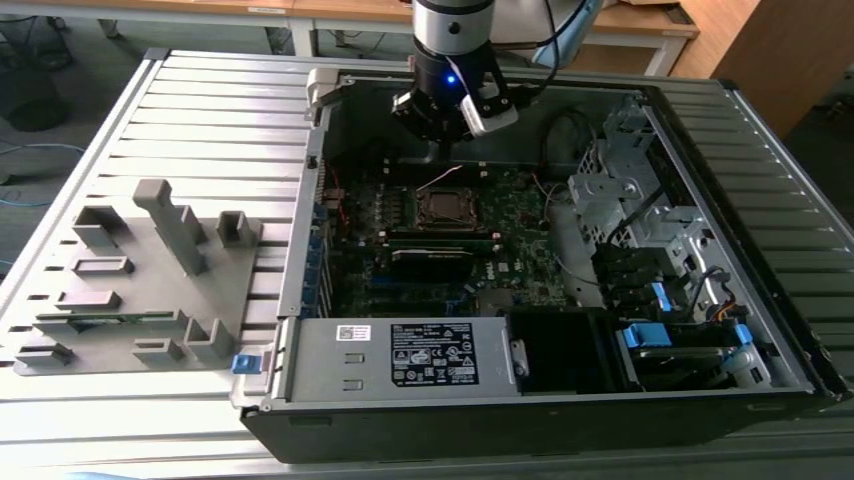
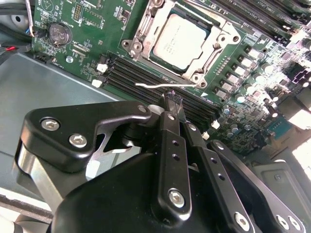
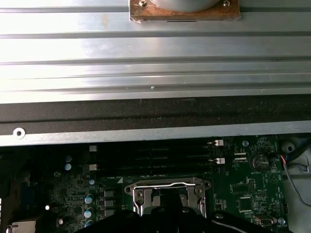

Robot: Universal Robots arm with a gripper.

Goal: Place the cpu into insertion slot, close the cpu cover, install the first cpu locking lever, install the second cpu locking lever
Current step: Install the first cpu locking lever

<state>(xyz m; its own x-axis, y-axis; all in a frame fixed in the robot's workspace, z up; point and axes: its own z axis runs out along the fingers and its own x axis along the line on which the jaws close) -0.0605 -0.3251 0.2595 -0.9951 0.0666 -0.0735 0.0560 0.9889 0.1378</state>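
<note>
Hangs straight down from up high on one grey arm. Points the black gripper down low. Has both thin black fingers squeezed tight together at the tips.

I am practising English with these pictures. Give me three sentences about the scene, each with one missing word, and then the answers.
1. The cpu sits in the insertion slot on the ___ circuit board.
2. The cpu cover lies ___ over the cpu, which shows through its window.
3. The shut gripper hovers nearest a thin silver ___ beside the slot.
Missing words: green; closed; lever.
</note>
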